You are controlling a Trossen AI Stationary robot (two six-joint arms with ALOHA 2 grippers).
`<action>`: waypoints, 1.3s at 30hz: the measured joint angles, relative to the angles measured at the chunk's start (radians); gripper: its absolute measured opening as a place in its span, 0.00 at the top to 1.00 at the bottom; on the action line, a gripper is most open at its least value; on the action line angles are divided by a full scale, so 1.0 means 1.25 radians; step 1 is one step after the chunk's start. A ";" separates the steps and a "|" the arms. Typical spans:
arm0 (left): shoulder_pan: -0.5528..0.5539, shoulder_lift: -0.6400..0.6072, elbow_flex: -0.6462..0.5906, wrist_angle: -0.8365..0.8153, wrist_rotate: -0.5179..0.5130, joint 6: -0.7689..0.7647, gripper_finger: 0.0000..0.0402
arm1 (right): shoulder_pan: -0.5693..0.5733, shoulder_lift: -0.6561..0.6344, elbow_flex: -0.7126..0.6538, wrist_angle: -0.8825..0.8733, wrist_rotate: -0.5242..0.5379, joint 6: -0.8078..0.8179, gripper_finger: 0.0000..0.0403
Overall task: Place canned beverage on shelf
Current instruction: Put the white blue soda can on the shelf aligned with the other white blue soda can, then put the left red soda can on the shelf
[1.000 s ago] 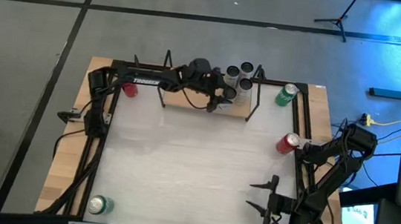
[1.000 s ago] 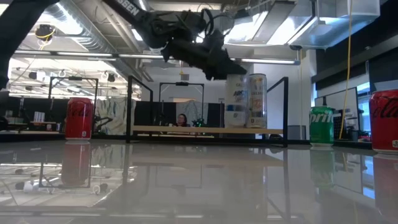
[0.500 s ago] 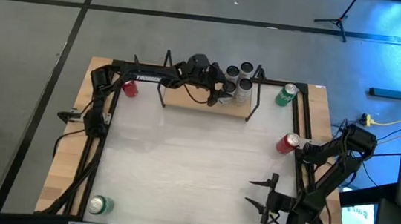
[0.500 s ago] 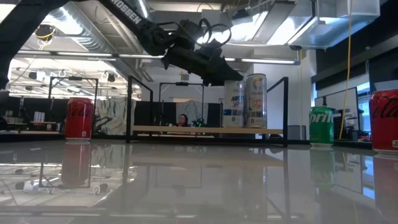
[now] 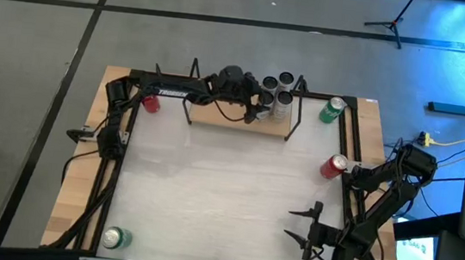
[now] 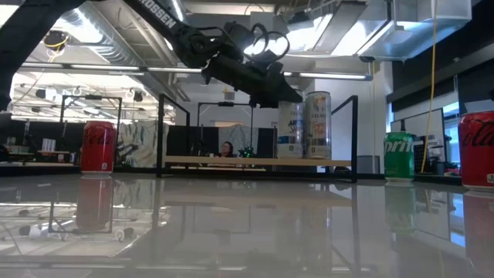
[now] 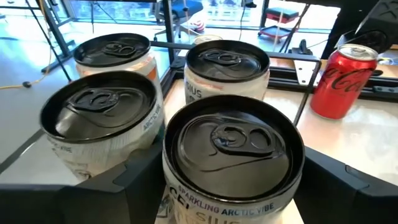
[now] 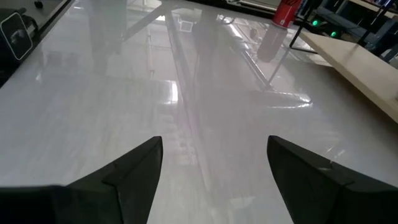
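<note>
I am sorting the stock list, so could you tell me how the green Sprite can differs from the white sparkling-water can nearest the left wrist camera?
The green Sprite can is green; the white sparkling-water can is white with a dark lid. The Sprite can stands on the table beside one end of the shelf; the white can stands on the shelf, with the left pincer at it. The white can looks taller. Both stand upright.

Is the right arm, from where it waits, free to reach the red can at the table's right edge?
Probably yes: the red can stands alone off to the side of the right gripper, whose fingers are open, with only bare table between them.
</note>
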State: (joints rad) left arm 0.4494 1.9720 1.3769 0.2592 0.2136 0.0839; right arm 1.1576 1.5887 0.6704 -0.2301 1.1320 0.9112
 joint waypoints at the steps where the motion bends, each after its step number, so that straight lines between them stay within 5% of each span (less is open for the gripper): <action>1: -0.002 0.000 0.000 0.000 -0.003 0.000 0.29 | 0.000 0.000 0.000 0.001 0.000 0.000 0.29; 11: -0.004 0.000 0.000 0.000 0.006 -0.001 0.28 | 0.000 0.000 0.000 0.001 0.000 0.000 0.29; 24: -0.004 -0.006 0.000 -0.004 0.007 0.003 0.10 | 0.000 0.000 0.000 0.003 0.000 0.000 0.29; 39: -0.029 -0.178 0.016 -0.096 -0.050 -0.046 0.09 | 0.000 0.000 0.000 0.015 0.000 0.000 0.29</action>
State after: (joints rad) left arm 0.4132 1.7495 1.3972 0.1398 0.1511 0.0261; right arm 1.1576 1.5887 0.6708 -0.2108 1.1324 0.9112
